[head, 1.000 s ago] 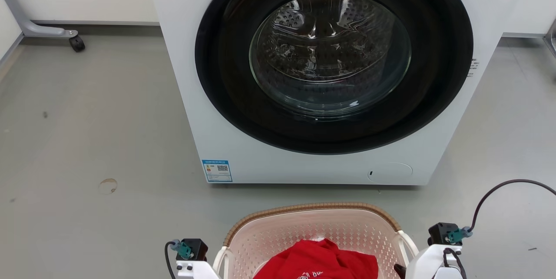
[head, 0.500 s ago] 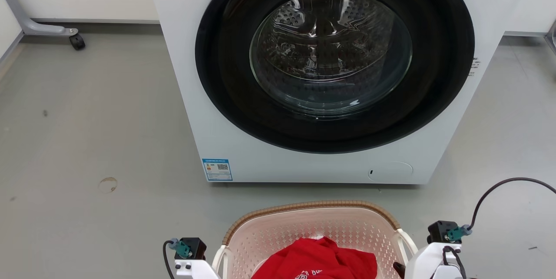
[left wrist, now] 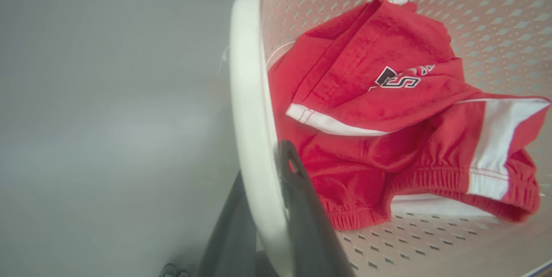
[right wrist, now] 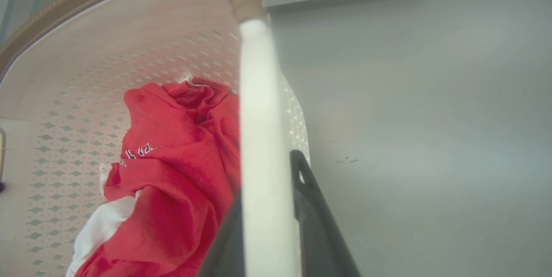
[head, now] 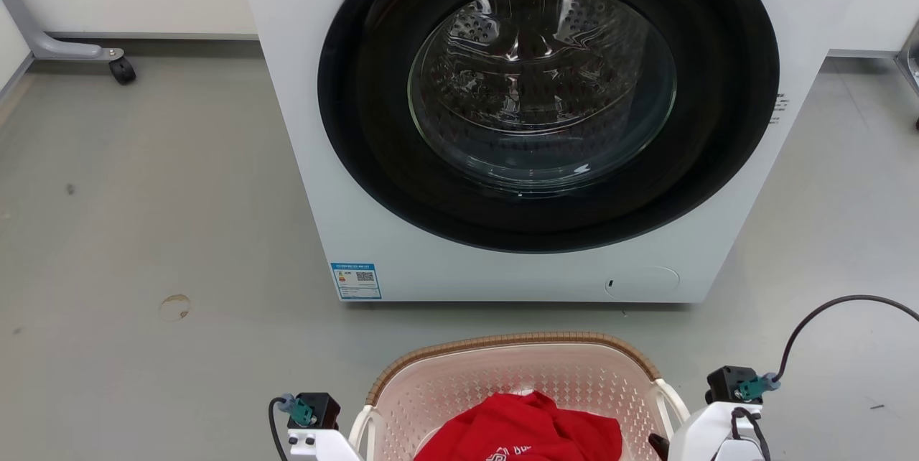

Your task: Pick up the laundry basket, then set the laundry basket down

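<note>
The laundry basket (head: 513, 341), pale pink and perforated with a brown woven rim, sits low in the head view in front of the washer. A red garment (head: 524, 429) with white trim lies inside it. In the left wrist view my left gripper (left wrist: 264, 182) is shut on the basket's white left handle (left wrist: 250, 96), one dark finger on each side. In the right wrist view my right gripper (right wrist: 266, 182) is shut the same way on the white right handle (right wrist: 258, 117). I cannot tell whether the basket's bottom touches the floor.
A white front-loading washer (head: 373, 231) with its round dark door (head: 549, 95) closed stands just beyond the basket. Grey floor (head: 143, 231) spreads to the left and right. A wheeled metal leg (head: 118, 67) stands at the far left by the wall.
The whole head picture has shifted slightly to the left, so the camera has moved. Both grippers stay shut on the handles, and the basket keeps its place between them.
</note>
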`<state>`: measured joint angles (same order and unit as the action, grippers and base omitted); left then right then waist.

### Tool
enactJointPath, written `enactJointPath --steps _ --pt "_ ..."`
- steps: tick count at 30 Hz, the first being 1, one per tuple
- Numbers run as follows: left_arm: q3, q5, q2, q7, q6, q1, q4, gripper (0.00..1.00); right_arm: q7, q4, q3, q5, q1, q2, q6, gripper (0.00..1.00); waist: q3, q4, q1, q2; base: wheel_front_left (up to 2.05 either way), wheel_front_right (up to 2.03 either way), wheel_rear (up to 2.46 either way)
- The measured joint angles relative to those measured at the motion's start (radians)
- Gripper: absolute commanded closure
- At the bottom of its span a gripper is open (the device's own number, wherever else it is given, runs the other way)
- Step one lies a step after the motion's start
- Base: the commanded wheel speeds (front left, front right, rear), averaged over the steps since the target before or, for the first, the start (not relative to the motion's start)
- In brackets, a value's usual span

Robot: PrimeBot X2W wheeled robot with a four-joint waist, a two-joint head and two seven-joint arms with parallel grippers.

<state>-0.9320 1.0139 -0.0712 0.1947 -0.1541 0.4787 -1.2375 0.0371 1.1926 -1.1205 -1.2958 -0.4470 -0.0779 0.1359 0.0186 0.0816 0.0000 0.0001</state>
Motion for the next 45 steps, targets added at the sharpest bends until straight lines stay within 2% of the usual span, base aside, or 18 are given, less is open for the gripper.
enactJointPath --steps 31,45 --pt "-0.010 0.009 -0.005 -0.003 0.000 0.016 0.000 1.00 -0.028 0.003 -0.083 -0.078 -0.020 0.000 0.000 1.00 -0.014 0.008 0.0000 0.0000 0.00 0.00 0.00" --pt "-0.016 0.007 0.001 -0.085 0.009 0.093 0.000 1.00 -0.068 0.028 -0.103 -0.077 -0.123 0.001 0.003 1.00 -0.127 0.023 0.0000 0.0000 0.00 0.00 0.00"
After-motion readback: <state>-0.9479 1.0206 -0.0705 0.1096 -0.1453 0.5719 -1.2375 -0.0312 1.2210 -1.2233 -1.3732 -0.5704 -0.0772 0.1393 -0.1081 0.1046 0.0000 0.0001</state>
